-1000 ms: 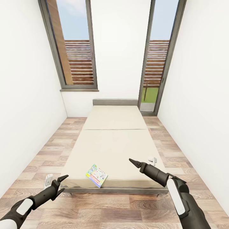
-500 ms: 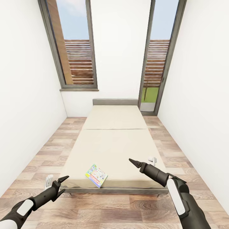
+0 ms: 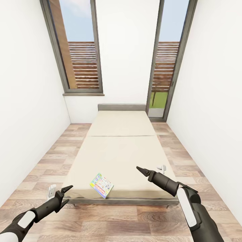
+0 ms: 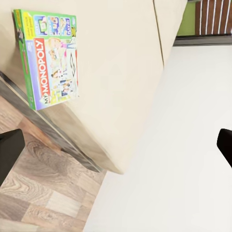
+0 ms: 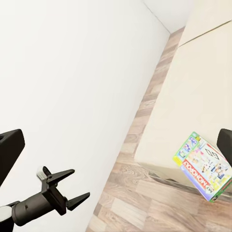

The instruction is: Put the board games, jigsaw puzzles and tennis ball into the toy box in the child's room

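A green-bordered board game (image 3: 102, 185) with a red "Monopoly" logo lies flat on the cream bed (image 3: 117, 148), close to the near edge and a little left of the middle. It also appears in the left wrist view as the board game (image 4: 48, 58) and in the right wrist view as the board game (image 5: 203, 166). My left gripper (image 3: 69, 193) hovers open over the floor, left of the game and just short of the bed's near corner. My right gripper (image 3: 138, 169) hangs above the bed's near right part, its fingers (image 5: 9, 150) spread wide and empty. The toy box, table, puzzles and ball are out of view.
White walls close in on both sides, with a strip of wood-plank floor (image 3: 50, 158) along each side of the bed. A grey headboard (image 3: 121, 107) stands at the far end. Behind it are a tall window (image 3: 79, 50) and a glass door (image 3: 166, 64) with a brown slatted fence outside.
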Tool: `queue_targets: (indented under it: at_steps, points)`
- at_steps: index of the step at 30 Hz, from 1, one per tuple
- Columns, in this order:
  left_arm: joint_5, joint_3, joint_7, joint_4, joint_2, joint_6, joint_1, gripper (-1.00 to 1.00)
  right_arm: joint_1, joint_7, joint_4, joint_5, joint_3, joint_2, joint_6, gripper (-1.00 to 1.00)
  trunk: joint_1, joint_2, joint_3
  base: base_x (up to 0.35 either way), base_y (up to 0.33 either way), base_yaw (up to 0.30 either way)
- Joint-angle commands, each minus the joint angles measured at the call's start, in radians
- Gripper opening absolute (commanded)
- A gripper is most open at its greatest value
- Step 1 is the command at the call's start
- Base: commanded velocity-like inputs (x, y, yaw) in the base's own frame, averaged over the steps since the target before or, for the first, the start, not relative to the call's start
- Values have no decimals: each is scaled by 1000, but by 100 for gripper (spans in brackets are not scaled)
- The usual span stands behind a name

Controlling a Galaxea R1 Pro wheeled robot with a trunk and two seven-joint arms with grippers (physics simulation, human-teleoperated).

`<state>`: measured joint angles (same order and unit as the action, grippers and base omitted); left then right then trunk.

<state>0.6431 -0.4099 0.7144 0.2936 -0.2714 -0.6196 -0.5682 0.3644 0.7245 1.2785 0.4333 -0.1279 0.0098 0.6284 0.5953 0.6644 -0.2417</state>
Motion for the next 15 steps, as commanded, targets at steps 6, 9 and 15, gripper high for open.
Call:
queue_targets:
  at_steps: [6,9,15]
  points:
    - [2,-3,3,-1,0,-5,-1,100,1,3,1,4,-4,1,7,100,23,44,-26,0,0,0]
    - [2,-2,3,-1,1,-4,-1,100,1,4,1,4,-4,1,6,100,35,65,-40,0,0,0]
    - [1,-2,3,-1,2,-3,-1,100,1,4,1,4,-4,1,4,100,58,107,-68,0,0,0]
